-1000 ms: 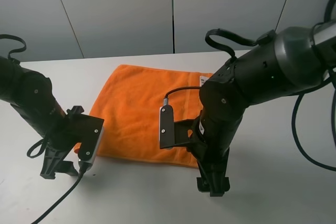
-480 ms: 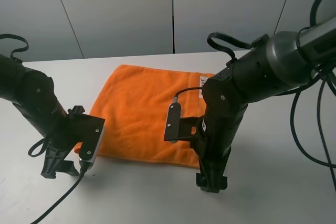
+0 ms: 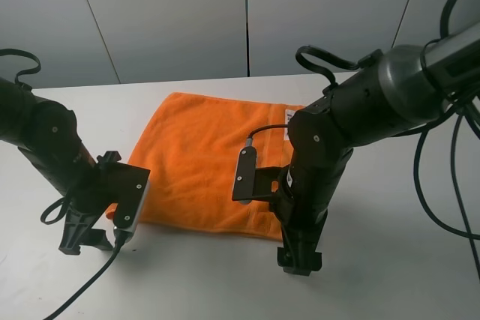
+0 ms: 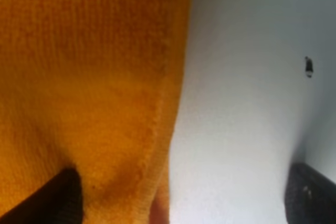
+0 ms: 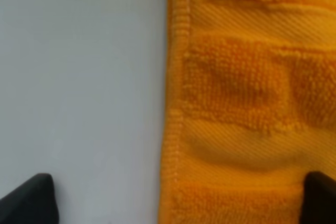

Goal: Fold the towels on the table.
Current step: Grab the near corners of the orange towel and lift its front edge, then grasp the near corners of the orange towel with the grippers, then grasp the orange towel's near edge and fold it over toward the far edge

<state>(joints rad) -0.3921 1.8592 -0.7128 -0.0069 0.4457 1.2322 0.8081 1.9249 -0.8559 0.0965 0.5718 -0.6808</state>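
Note:
The orange towel [image 3: 199, 155] lies flat on the white table [image 3: 390, 260], with its small white label [image 3: 287, 115] at the far right corner. My left gripper [image 3: 81, 243] points down at the towel's near left corner. In the left wrist view it [image 4: 184, 198] is open, one fingertip over the towel [image 4: 89, 93] and one over bare table. My right gripper [image 3: 299, 261] points down at the near right corner. In the right wrist view it [image 5: 173, 200] is open and straddles the towel's [image 5: 247, 103] stitched border edge.
A grey panelled wall [image 3: 247, 13] stands behind the table's far edge. Black cables [image 3: 442, 185] hang from the right arm at the right, and one trails from the left arm [image 3: 82, 290] across the front left. A small dark speck [image 4: 308, 65] marks the tabletop.
My right arm has turned its wrist and shifted slightly left, closer to the towel's near right corner. The left arm and the towel have not moved.

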